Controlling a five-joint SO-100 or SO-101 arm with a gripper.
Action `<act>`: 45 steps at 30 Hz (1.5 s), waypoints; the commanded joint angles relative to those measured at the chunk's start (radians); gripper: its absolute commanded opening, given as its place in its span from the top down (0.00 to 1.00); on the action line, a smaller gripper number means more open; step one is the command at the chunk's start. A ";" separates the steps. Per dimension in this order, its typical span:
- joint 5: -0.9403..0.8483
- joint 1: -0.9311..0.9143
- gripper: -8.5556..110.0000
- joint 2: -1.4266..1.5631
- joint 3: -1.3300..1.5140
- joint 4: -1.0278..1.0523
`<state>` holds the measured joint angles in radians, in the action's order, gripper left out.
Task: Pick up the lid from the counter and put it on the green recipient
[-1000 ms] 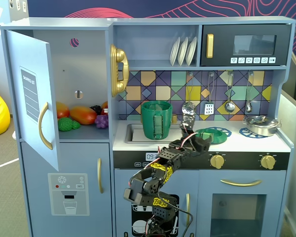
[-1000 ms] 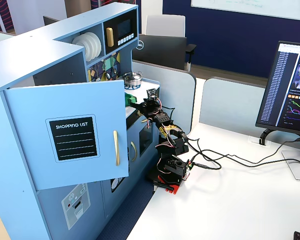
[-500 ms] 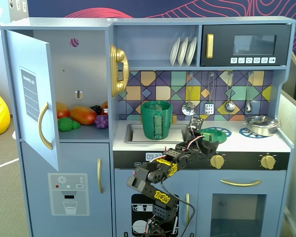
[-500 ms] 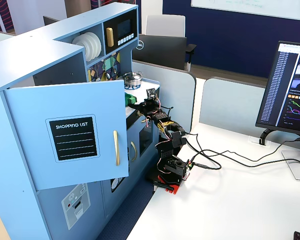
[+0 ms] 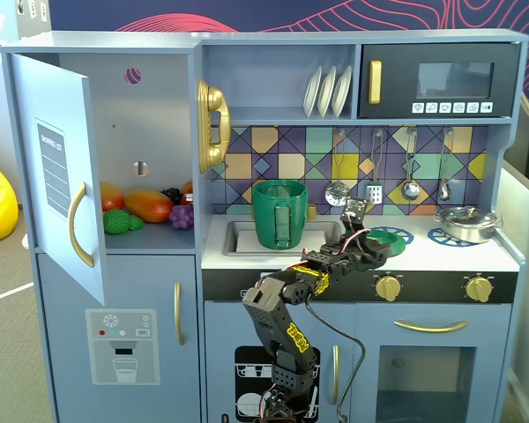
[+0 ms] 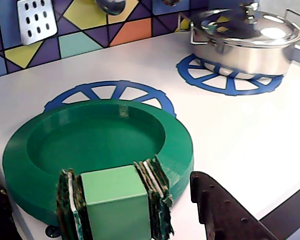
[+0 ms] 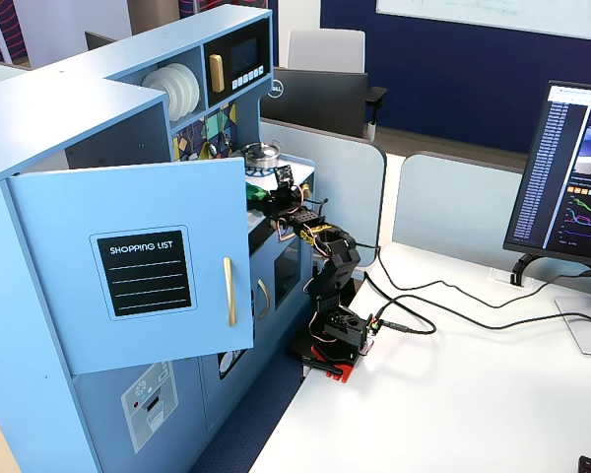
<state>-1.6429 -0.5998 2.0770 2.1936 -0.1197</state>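
A toy kitchen with a white counter (image 5: 423, 256) fills a fixed view. The lid (image 6: 97, 150) lies flat on a blue burner ring (image 6: 110, 92), and in the wrist view the gripper (image 6: 117, 205) straddles its raised tab: one finger (image 6: 220, 210) sits clear to the right, so the jaws look spread rather than clamped (not yet gripping, I judge). The green pot (image 5: 279, 214) stands in the sink (image 5: 238, 238), well apart to the lid's left in that fixed view, so the carry runs leftward.
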 commanded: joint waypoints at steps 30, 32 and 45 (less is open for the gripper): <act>-0.005 0.071 0.93 0.046 -0.287 0.044; 0.003 0.080 0.93 0.063 -0.342 0.103; 0.008 0.232 0.93 0.132 -0.531 0.253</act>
<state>-1.6368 -0.4188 2.1368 1.7794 0.1197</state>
